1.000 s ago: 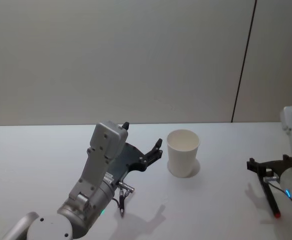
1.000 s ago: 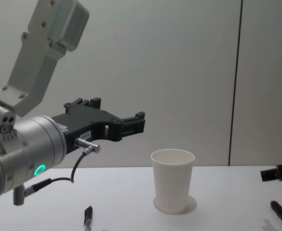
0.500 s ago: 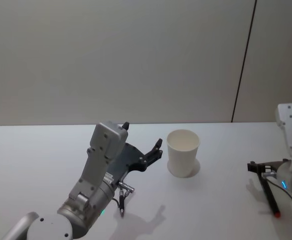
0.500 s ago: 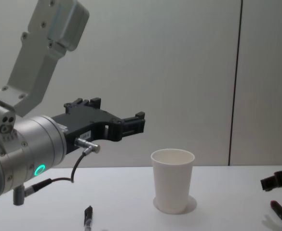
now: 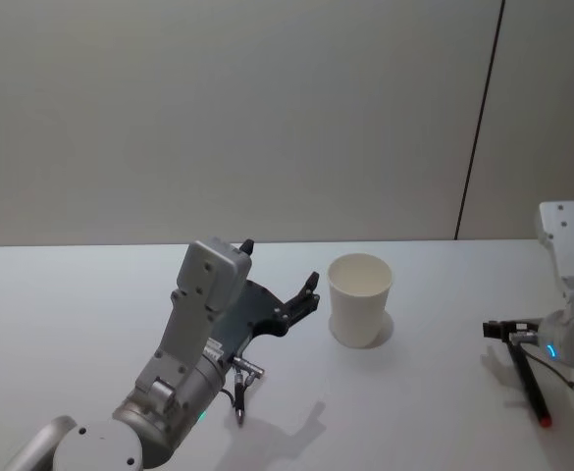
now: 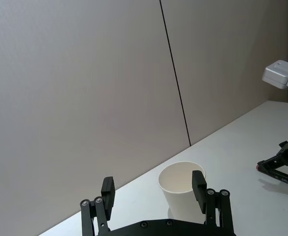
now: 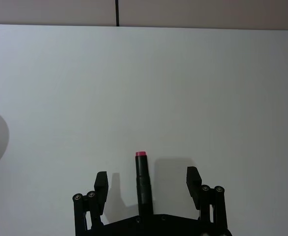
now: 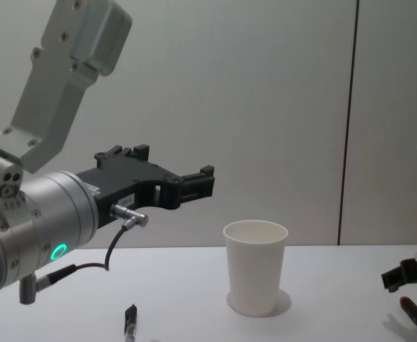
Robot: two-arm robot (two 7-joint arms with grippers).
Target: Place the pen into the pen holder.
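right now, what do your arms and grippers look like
Both arms are silver-grey. The left arm has a glowing teal ring and a black cable on a metal plug. The right arm shows a blue light. The left gripper and right gripper are black, two-fingered.

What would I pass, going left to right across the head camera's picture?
left gripper → pen holder → red-tipped pen, with the right gripper open on either side of it.

Nothing can be read for certain. The pen carries faint white lettering, too small to make out, and a white sticker on the left gripper is just as unreadable.
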